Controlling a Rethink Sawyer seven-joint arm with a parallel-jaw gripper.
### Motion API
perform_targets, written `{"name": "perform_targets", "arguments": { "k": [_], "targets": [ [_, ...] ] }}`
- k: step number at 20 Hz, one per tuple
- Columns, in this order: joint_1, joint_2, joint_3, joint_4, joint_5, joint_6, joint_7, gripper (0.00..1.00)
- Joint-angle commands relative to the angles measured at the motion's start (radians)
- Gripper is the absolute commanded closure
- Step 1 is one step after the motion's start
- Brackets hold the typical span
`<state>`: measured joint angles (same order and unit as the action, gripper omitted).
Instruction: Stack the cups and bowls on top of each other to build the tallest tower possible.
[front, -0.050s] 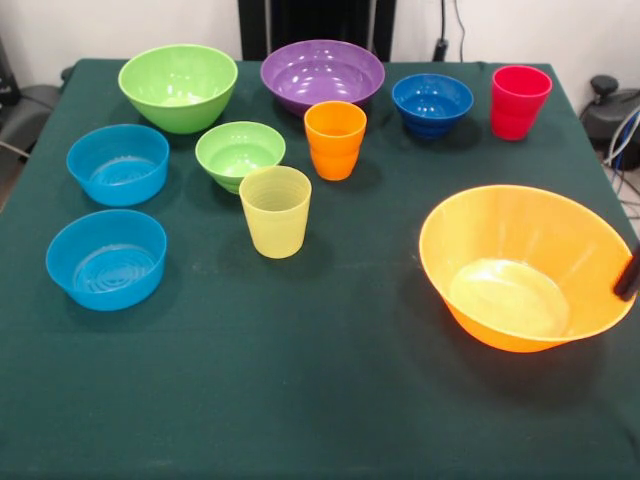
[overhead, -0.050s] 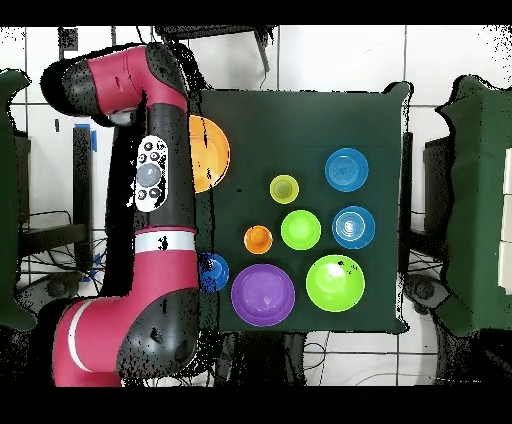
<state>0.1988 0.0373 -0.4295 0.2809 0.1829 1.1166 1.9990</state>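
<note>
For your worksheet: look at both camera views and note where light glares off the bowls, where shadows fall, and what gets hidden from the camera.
Front view: bright glare patches inside the purple bowl and the huge orange bowl; soft shadows lie on the green tablecloth beside each cup and bowl. Overhead view: the arm covers part of the huge orange bowl and the dark blue bowl; the red cup is hidden there.

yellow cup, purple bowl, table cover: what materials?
Yellow cup: looks like translucent plastic, since the dark cloth shows faintly through its ribbed wall. Purple bowl: glossy opaque plastic, with bright highlights inside. Table cover: dark green matte fabric, probably felt-like, with no shine.
</note>
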Motion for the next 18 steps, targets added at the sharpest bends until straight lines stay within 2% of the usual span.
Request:
{"name": "perform_targets", "arguments": {
  "k": [1, 7, 12, 15, 18],
  "targets": [
    [-0.025, 0.149, -0.011, -0.142, 0.042, 0.099, 0.103, 0.0],
    [-0.033, 0.219, -0.166, -0.206, 0.071, 0.107, 0.171, 0.0],
    [-0.018, 0.233, -0.283, -0.194, 0.039, 0.121, 0.273, 0.0],
    [0.0, 0.227, -0.281, -0.132, 0.053, 0.133, 0.322, 0.0],
    [0.03, 0.205, -0.266, -0.043, 0.033, 0.099, 0.353, 0.0]
  ]
}}
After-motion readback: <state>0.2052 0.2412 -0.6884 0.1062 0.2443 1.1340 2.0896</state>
